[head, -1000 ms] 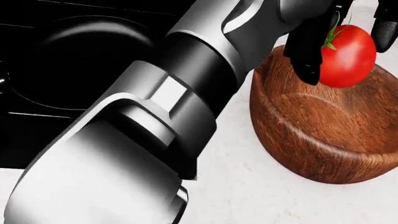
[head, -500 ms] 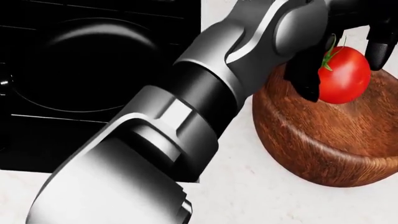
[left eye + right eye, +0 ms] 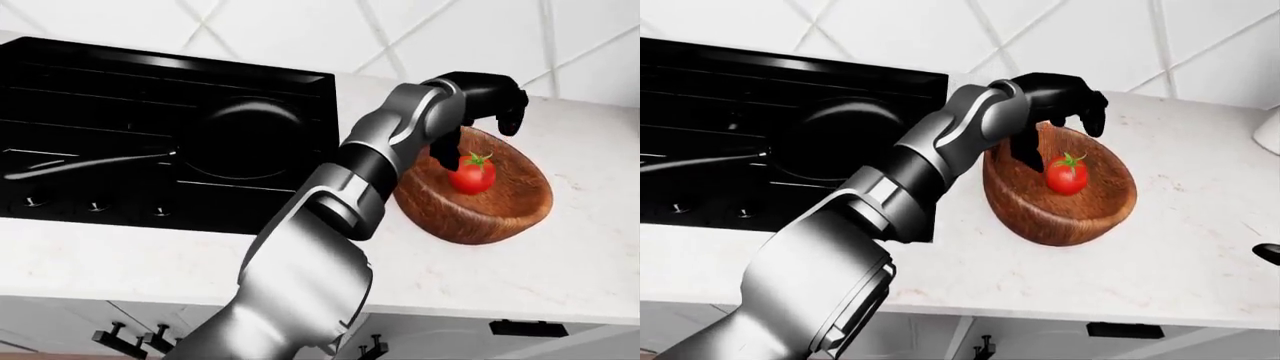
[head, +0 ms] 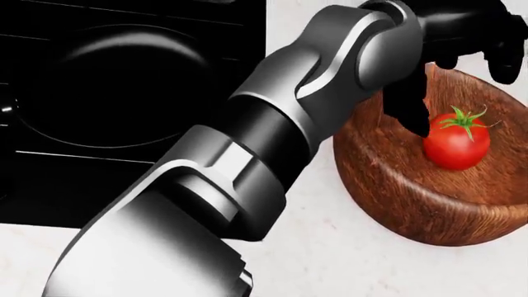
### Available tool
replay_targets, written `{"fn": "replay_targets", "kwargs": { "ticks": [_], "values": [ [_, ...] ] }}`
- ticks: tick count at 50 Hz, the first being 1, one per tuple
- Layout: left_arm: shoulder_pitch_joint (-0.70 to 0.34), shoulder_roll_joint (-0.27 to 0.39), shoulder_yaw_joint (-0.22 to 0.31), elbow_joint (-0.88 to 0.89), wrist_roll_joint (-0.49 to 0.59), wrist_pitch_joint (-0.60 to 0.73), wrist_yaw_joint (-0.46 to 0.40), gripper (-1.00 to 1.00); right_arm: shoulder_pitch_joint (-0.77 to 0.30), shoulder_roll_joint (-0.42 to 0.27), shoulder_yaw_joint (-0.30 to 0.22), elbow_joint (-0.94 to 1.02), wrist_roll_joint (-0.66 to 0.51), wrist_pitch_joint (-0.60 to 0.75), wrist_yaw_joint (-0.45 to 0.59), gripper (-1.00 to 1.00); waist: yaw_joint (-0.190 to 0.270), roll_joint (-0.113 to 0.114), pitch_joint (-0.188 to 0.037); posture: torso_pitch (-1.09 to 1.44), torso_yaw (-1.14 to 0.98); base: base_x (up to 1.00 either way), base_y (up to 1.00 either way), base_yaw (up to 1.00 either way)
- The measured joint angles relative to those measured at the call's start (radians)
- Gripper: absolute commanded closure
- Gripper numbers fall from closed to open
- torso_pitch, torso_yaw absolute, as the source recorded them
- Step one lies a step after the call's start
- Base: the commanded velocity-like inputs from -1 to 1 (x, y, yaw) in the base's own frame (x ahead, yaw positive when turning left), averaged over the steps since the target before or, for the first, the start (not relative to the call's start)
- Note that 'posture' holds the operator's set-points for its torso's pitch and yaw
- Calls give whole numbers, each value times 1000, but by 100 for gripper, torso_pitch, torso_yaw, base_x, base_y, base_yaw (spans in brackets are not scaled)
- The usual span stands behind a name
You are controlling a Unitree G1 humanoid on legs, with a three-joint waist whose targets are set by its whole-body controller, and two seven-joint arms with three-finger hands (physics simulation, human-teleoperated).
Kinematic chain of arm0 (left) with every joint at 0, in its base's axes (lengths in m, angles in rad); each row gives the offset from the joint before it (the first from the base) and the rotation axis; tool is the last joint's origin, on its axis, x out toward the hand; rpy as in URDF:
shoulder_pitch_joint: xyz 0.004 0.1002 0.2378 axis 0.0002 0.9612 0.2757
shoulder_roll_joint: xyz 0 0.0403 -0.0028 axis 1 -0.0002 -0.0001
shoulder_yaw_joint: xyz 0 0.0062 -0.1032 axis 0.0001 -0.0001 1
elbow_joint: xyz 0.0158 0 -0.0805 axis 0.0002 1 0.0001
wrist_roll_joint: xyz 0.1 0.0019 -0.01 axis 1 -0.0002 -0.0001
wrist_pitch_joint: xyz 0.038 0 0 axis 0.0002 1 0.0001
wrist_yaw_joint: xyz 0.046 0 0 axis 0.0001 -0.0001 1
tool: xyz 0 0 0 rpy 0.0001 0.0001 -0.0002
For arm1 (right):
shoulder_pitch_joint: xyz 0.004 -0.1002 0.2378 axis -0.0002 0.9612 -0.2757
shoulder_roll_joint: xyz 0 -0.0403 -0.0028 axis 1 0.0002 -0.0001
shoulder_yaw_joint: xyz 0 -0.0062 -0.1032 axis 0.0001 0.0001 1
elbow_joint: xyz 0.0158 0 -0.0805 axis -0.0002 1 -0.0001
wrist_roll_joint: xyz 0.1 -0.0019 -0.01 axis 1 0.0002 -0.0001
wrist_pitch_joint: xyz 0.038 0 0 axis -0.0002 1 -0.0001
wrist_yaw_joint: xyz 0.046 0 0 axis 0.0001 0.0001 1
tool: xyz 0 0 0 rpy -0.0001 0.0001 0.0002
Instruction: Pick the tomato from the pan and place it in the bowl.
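The red tomato (image 4: 455,145) with its green stem lies inside the brown wooden bowl (image 4: 388,185) on the white counter. My left hand (image 4: 462,93) hangs just above the bowl and the tomato. Its black fingers are spread open and hold nothing. The thumb (image 4: 413,114) points down by the bowl's left wall, clear of the tomato. The black pan (image 3: 245,139) sits empty on the black stove (image 3: 100,82), left of my arm in the left-eye view, with its handle (image 3: 90,161) running to the left. My right hand does not show.
A white tiled wall (image 3: 300,30) stands behind the counter. My left arm (image 3: 330,202) crosses the stove's right edge. A white object (image 3: 1270,131) and a small dark shape (image 3: 1268,253) show at the right edge of the right-eye view. Cabinet handles (image 3: 525,328) run below the counter.
My left hand has opened and lifted off the tomato. The tomato has dropped from the fingers down into the bowl.
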Motion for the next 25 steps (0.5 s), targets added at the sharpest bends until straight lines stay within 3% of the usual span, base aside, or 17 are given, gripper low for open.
{"fn": "replay_targets", "kwargs": {
  "ticks": [10,19,25],
  "values": [
    [-11,0,5,0,-1,-1,-8,-29,0,0,4,8,0,-5,1,-100,0,0,1,0,0,0,0,0],
    [-90,-2,27,-19,-53,-12,-25,-27,-1,2,4,-13,1,6,-3,-100,1,0,3,0,0,0,0,0],
    [-122,16,20,-34,-84,-31,-25,-36,-7,1,8,-23,-2,15,-7,-100,0,1,2,0,0,0,0,0]
  ]
}}
